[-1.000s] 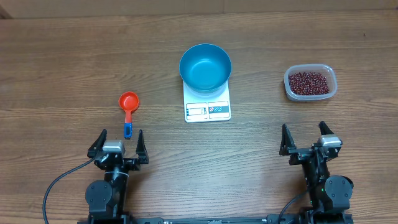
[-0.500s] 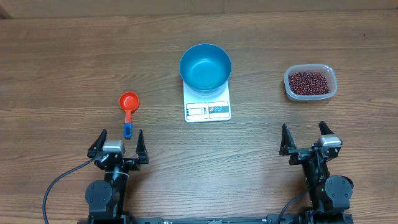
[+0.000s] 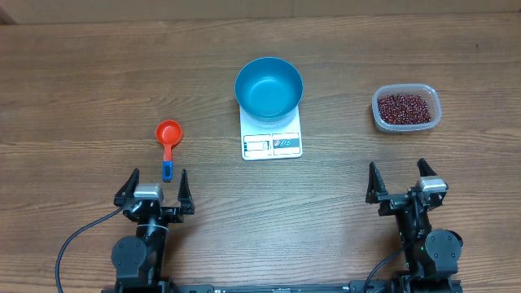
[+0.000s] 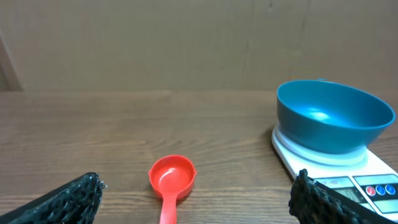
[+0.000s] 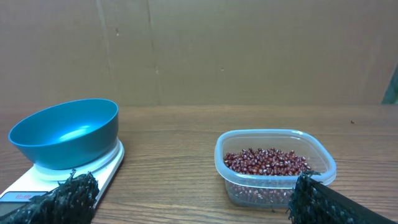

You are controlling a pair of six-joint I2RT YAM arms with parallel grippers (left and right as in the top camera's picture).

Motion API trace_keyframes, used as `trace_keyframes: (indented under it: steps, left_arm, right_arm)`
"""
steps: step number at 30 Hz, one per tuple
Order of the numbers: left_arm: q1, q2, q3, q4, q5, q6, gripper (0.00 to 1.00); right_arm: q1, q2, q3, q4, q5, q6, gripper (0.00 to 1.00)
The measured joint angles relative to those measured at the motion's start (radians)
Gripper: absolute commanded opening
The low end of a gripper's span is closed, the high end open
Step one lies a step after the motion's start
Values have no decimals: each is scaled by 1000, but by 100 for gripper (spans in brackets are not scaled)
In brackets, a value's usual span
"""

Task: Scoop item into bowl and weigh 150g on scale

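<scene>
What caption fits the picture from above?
Empty blue bowl on the scale, red scoop and tub of beans nearby, left gripper and right gripper open.

I see a wooden table (image 3: 81, 73), brown, with a darker grain running across its width. Beyond the table's far edge stands a plain tan wall (image 4: 186, 43) that looks like board, with faint upright seams (image 5: 148, 50) in it. Toward the table's far left, the wall meets a darker upright strip (image 4: 7, 62). The light falls soft and even over the tabletop, leaving a mild sheen on the wood.
</scene>
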Motion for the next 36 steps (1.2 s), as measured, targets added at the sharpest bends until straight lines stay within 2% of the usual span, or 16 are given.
trace_keyframes:
  steps: [14, 36]
  left_arm:
    - [0, 0, 13, 46, -3, -4, 99]
    - [0, 13, 269, -24, -114, -3, 100]
  right_arm:
    - [0, 0, 0, 0, 0, 0, 100]
    - [0, 0, 0, 0, -1, 0, 100]
